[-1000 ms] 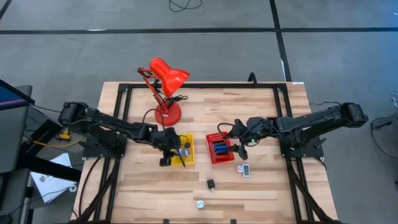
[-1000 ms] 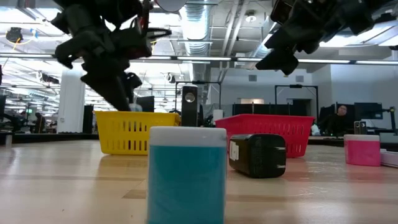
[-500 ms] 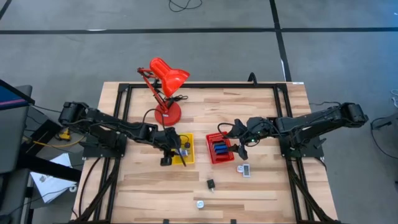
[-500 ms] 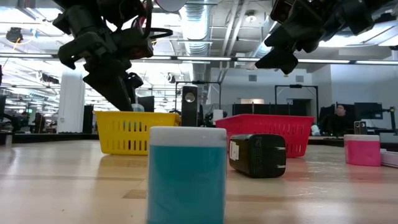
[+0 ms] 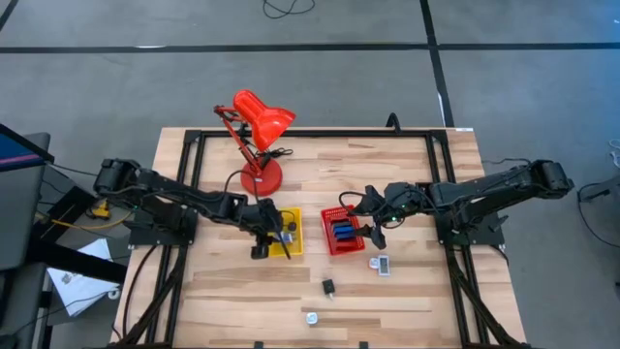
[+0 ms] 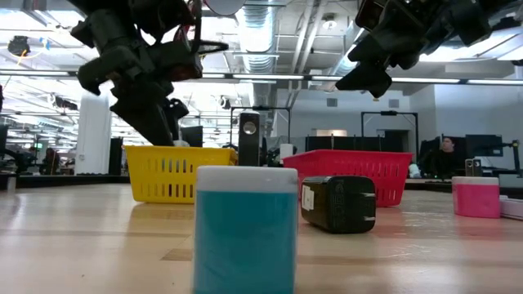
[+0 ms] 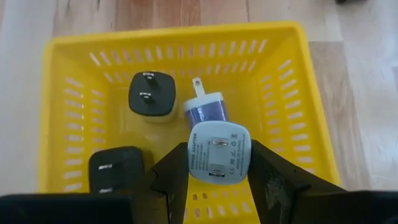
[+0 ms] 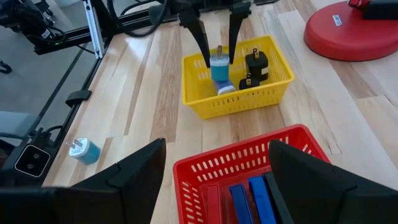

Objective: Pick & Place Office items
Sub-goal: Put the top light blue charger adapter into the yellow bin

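A yellow basket (image 5: pixel 289 236) and a red basket (image 5: pixel 341 233) stand side by side mid-table. My left gripper (image 7: pixel 219 149) reaches down into the yellow basket, shut on a pale blue wall charger (image 7: pixel 219 158). Below it lie two black chargers (image 7: pixel 152 94) and a blue-and-white one (image 7: pixel 207 107). My right gripper (image 8: pixel 216 146) hovers open above the red basket (image 8: pixel 249 163), which holds flat blue pieces (image 8: pixel 255 193) and a red one. A pink piece (image 5: pixel 381 264), a black charger (image 5: pixel 329 286) and a blue charger (image 5: pixel 311 316) lie on the table nearer the front. My left gripper pinches the pale blue charger by its two opposite sides (image 7: pixel 194 163) between its two fingers (image 7: pixel 268 177). The fingers slant down from the table's left side. The charger's pronged face is turned toward the wrist. It sits inside the basket's rim (image 8: pixel 219 65), above the other chargers.
A red desk lamp (image 5: pixel 257 131) stands on its round base (image 5: pixel 260 177) just behind the yellow basket. Black frame rails run along the table's left, right and far sides. Wood with a few things on it lies between the baskets and the near edge.
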